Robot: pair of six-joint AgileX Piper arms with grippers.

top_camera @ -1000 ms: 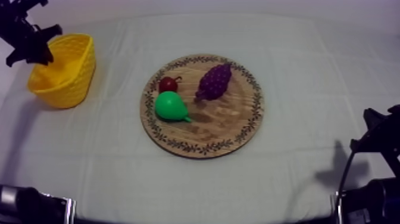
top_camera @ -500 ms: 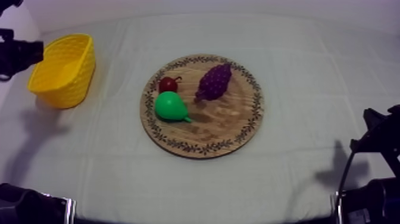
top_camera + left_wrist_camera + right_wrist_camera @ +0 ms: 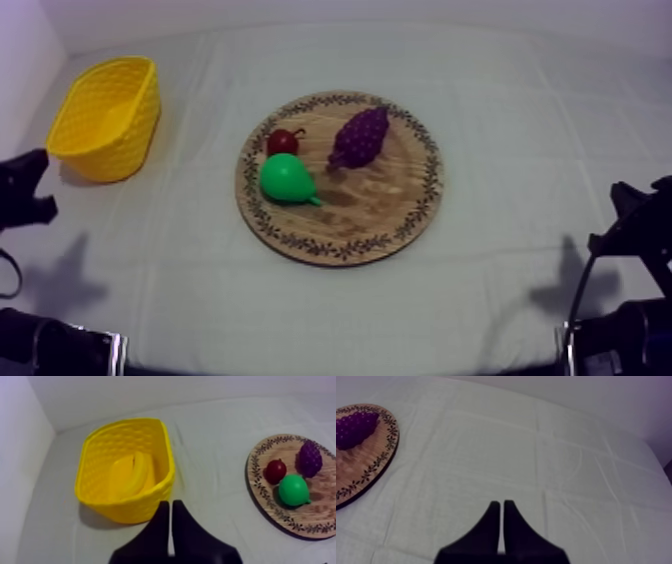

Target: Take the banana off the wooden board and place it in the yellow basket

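The banana (image 3: pixel 134 474) lies inside the yellow basket (image 3: pixel 148 507), which stands at the table's far left (image 3: pixel 105 118). My left gripper (image 3: pixel 170 504) is shut on nothing, its fingers together as a narrow wedge just in front of the basket. In the top view it sits low at the left edge (image 3: pixel 28 186), apart from the basket. My right gripper (image 3: pixel 501 503) is shut and empty over bare cloth, right of the round wooden board (image 3: pixel 372 464); in the top view it rests at the right edge (image 3: pixel 632 222).
The wooden board (image 3: pixel 385 215) sits mid-table and carries a green pear (image 3: pixel 287 180), a small red fruit (image 3: pixel 282 141) and a bunch of purple grapes (image 3: pixel 360 137). A white wall rises at the table's left side, behind the basket.
My left arm has drawn back from above the basket, moving up and toward the table's near left edge. The right arm and the fruit on the board have not moved.
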